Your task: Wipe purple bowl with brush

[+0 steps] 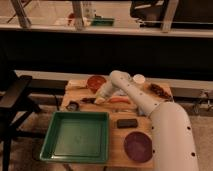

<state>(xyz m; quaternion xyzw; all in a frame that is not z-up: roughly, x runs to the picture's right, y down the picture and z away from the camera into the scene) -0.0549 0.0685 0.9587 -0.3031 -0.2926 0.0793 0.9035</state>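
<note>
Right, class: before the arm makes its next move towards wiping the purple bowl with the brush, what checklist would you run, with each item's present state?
1. Gripper is low over the table's far half, just left of the orange carrot-shaped thing: ok.
2. Brush is in view, lying on the table right beside the gripper: ok.
3. Brush is secured in the gripper: cannot tell.
4. Purple bowl sits upright at the near right corner, with nothing visible inside: ok.
5. Way from brush to bowl is free: not ok, the black block lies between them.
</note>
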